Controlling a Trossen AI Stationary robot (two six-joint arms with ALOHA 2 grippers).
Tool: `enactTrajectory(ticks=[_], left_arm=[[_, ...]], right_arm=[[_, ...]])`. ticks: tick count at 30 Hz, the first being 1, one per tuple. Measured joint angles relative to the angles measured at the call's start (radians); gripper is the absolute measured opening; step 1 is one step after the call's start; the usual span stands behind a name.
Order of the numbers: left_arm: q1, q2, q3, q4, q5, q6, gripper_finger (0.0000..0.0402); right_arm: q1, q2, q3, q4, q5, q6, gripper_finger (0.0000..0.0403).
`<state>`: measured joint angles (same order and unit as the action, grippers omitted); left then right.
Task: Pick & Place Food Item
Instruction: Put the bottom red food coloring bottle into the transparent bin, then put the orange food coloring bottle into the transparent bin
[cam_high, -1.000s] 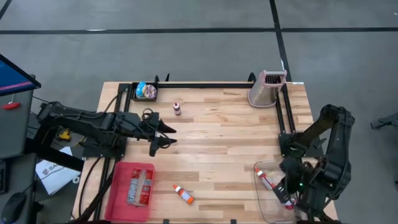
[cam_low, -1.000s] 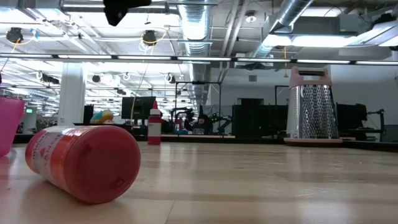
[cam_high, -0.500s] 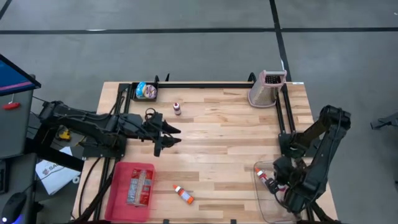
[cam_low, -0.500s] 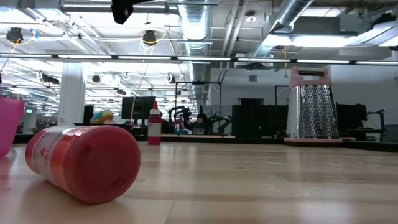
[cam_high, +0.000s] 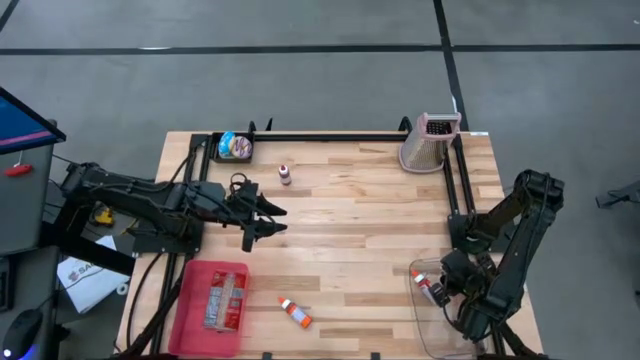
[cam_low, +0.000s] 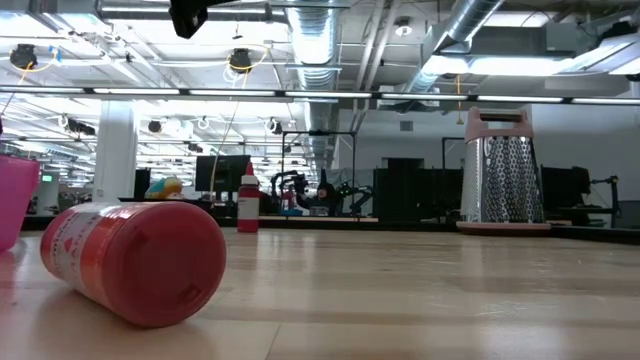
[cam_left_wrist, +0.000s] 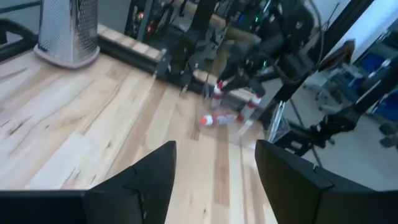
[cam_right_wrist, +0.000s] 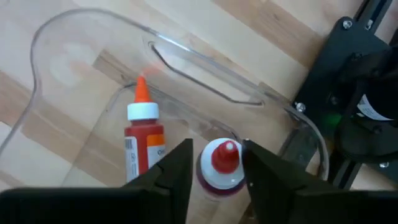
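Over the clear tray (cam_right_wrist: 74, 31): right gripper (cam_right_wrist: 216, 168), fingers parted around a red-capped bottle (cam_right_wrist: 219, 167), apparently mid-release beside an orange-tipped bottle (cam_right_wrist: 144, 130) already inside. Still out: bottles (cam_high: 296, 313) (cam_high: 285, 174) on the table (cam_high: 350, 220). Left gripper (cam_high: 268, 220) open, empty, waiting mid-table.

Floor (cam_high: 320, 80): grey concrete, crossed by dark lines. Table (cam_high: 350, 215): pale wooden planks, edged with a black rail frame (cam_high: 330, 135). Ceiling (cam_low: 330, 40): exposed silver ducts and pipes, strip lights. White pillar (cam_low: 115, 150) at the low view's left. Far room: dark desks with monitors (cam_low: 225, 170)
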<state>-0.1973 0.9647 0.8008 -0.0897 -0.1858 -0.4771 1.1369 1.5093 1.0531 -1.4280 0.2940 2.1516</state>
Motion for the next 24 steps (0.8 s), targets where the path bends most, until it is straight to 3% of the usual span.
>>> enactTrajectory(ticks=[6,14,24], left_arm=[[-0.039,-0.009,0.000,-0.055,0.054,0.073,0.0223],[-0.126,0.021,0.000,-0.300,0.215,0.160,0.0222],[-0.244,0.279,0.000,-0.260,0.237,0.412,0.0225]], right_arm=[[-0.022,0.000,0.040,-0.006,0.053,-0.001,0.0161],[-0.072,0.000,0.152,0.005,0.234,-0.012,0.0161],[-0.177,0.000,0.302,0.120,0.564,-0.074,0.0159]])
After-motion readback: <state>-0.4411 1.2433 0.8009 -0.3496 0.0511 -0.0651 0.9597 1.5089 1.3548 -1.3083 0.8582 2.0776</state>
